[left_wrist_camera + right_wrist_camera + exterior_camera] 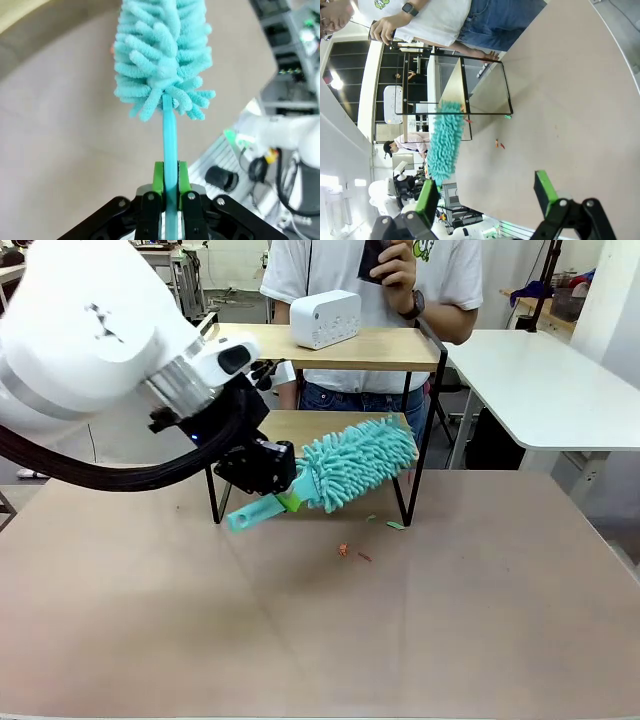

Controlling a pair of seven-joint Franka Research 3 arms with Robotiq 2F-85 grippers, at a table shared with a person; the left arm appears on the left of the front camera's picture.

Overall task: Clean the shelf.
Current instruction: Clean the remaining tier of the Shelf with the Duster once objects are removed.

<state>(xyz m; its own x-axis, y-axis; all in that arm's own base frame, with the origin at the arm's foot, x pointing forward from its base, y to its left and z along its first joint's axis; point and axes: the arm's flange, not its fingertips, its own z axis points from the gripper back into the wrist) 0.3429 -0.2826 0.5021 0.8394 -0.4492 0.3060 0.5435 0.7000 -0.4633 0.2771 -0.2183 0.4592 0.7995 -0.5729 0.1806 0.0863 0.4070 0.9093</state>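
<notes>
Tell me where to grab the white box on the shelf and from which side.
Take the white box across its front and back faces, coming down from above. It lies lengthwise on the top board of the shelf with nothing over it, so that shorter span is probably the easier grip.

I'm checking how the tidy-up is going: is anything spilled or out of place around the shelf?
Yes. A few small orange bits and green scraps lie loose on the table, just in front of the shelf.
</notes>
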